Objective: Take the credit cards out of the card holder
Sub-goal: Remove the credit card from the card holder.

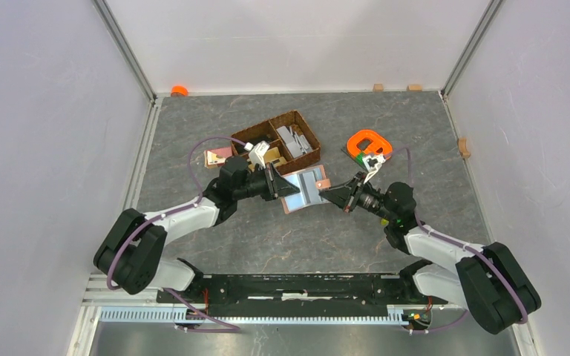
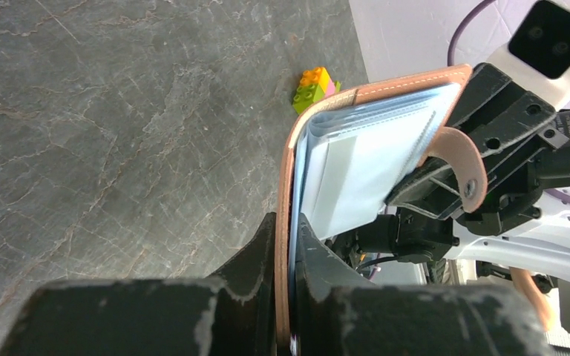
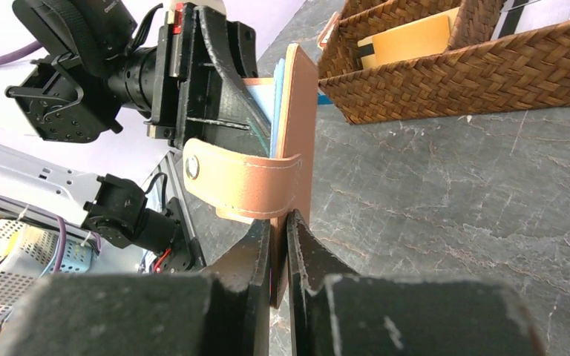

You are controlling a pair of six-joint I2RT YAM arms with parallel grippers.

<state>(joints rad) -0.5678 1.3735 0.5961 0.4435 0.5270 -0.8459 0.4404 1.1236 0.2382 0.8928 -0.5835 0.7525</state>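
The tan card holder (image 1: 306, 187) hangs open above the middle of the table, held between both arms. Pale blue plastic sleeves (image 2: 356, 170) fill its inside, and their edges (image 3: 276, 96) show beside the cover. My left gripper (image 2: 289, 237) is shut on the holder's left edge, pinching the tan cover (image 2: 371, 93) together with a blue layer. On the opposite edge, just below the snap tab (image 3: 237, 182), my right gripper (image 3: 280, 237) is shut on the cover (image 3: 300, 126). In the top view the left gripper (image 1: 286, 189) and right gripper (image 1: 334, 194) face each other.
A brown wicker basket (image 1: 286, 141) with flat items stands just behind the holder, close in the right wrist view (image 3: 475, 74). A pink-and-white piece (image 1: 217, 156) lies to its left. An orange object (image 1: 367, 142) sits at back right. Toy bricks (image 2: 315, 85) lie on the table.
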